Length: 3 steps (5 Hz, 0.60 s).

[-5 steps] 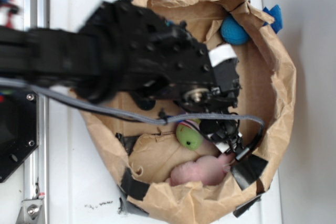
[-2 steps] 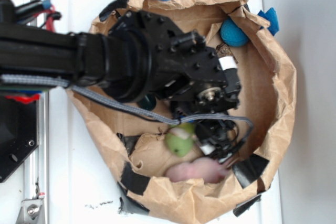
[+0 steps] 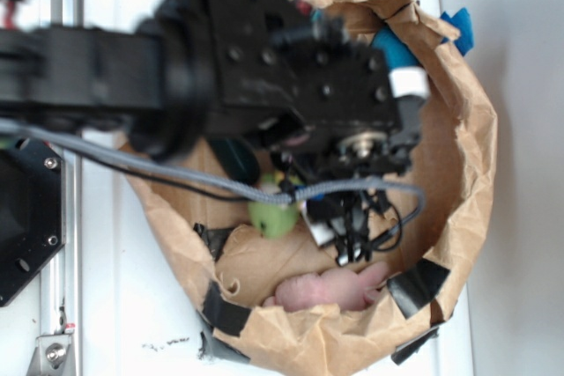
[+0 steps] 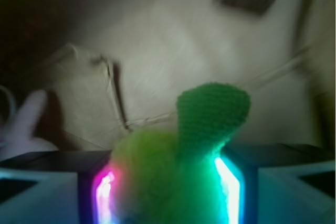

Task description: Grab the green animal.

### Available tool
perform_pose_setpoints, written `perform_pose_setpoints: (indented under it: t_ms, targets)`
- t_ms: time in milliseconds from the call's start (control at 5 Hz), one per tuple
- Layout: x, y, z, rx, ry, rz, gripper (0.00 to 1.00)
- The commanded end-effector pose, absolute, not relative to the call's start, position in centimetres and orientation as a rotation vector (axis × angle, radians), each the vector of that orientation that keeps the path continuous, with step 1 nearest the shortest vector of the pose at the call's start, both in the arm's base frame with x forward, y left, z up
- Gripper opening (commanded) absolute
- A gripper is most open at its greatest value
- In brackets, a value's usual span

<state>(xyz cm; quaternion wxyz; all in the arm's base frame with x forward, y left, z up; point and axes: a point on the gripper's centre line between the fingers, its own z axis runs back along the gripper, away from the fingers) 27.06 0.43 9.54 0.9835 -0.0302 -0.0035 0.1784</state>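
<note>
The green animal [image 4: 178, 166] sits clamped between both sides of the claw [image 4: 168, 182], inside the paper bag [image 3: 467, 173] near the desk's [image 3: 132, 305] right edge. Maintain squeeze; raise vertically, avoiding the pink plush [image 3: 330, 290].

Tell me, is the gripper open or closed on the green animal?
Closed on it. In the wrist view the gripper has both lit pads against the green animal, whose fuzzy body fills the gap between them.

paper bag wall [image 3: 467, 129] ringing the floor, pink plush [image 3: 330, 290] near the hand [image 3: 339, 235], dark capsule [image 3: 236, 158] behind
</note>
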Motion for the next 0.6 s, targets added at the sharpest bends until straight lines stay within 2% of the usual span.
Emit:
perform_pose_setpoints:
  t_ms: [0, 200, 400]
  targets:
    - [26.1, 1.9, 18.3, 0.037, -0.18, 0.065, 0.0]
    - [24.3, 0.7, 19.2, 0.03, -0.255, 0.032, 0.0]
    - [23.2, -0.3, 19.1, 0.02, -0.243, 0.029, 0.0]
